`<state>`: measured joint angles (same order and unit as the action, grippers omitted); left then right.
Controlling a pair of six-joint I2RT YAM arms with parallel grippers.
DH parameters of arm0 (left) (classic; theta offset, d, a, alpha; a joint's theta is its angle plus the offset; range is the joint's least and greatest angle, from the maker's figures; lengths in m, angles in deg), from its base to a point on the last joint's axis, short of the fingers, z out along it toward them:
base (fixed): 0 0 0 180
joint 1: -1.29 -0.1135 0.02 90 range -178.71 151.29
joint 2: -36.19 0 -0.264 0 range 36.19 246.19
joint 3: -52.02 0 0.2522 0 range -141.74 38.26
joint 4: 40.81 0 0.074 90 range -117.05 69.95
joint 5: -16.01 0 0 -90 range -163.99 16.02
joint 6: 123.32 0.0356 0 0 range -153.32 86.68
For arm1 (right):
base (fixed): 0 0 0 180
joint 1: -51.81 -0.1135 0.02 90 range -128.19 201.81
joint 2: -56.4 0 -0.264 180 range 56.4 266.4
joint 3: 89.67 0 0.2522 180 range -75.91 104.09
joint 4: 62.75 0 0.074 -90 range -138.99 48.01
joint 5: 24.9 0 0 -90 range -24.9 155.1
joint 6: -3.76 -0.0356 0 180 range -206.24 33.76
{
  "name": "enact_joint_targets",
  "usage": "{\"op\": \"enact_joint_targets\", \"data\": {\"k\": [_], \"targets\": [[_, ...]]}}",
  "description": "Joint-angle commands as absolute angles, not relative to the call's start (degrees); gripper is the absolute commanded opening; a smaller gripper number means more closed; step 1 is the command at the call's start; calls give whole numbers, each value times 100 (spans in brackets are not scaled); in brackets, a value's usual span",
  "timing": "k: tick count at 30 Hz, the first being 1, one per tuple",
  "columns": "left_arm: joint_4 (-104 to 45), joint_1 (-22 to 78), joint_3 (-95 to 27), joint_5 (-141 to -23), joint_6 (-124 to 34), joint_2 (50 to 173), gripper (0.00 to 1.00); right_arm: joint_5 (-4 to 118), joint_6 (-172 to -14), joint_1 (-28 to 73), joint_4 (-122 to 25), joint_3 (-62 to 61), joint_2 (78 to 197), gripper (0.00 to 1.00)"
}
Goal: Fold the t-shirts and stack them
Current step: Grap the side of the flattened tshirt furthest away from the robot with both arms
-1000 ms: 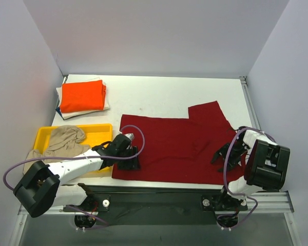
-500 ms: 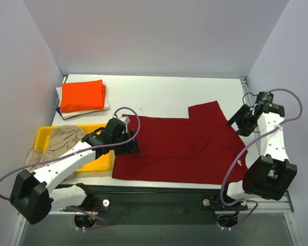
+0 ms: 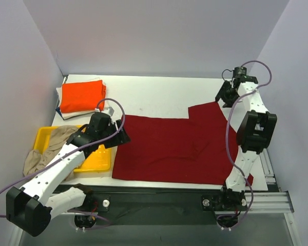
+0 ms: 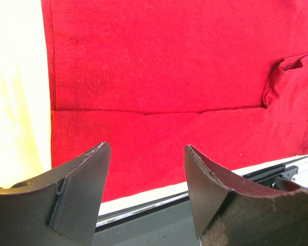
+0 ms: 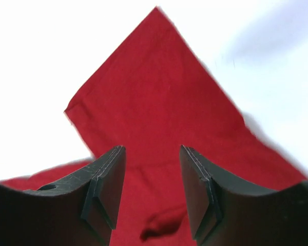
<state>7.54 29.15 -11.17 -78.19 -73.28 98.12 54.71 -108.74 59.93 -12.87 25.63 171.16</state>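
A dark red t-shirt [image 3: 179, 148] lies spread flat on the table, one sleeve [image 3: 208, 113] pointing to the back right. My left gripper [image 3: 122, 137] is open and empty over the shirt's left edge; the left wrist view shows the red cloth [image 4: 159, 66] beyond the open fingers [image 4: 87, 174]. My right gripper [image 3: 222, 96] is open and empty at the back right, just beyond the sleeve [image 5: 154, 97]. A folded bright orange shirt [image 3: 82, 96] tops a stack at the back left, with white cloth [image 3: 107, 102] under it. A beige shirt [image 3: 59, 143] lies crumpled in the tray.
The yellow plastic tray [image 3: 98, 163] sits at the left, near the front edge. White walls close in the left, back and right sides. The table's front edge and a metal rail [image 4: 159, 205] run just below the red shirt.
My right arm has swung from the shirt's front right corner up to the back right, by the sleeve. My left gripper has moved back along the shirt's left edge.
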Motion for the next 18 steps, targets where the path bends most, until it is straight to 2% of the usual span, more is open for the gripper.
{"op": "enact_joint_targets", "data": {"k": [1,10,18], "targets": [[995,2845,-1176,-7654,-7418,9438,70,5877,-10628,5972,-1400,3131,17530,46],[1356,2766,-1017,-7513,-7612,9015,71,6334,-10355,5936,-1761,3466,18287,40],[1575,2748,-1052,-7495,-7656,9024,71,6291,-10171,5805,-1893,3799,18885,39]]}}
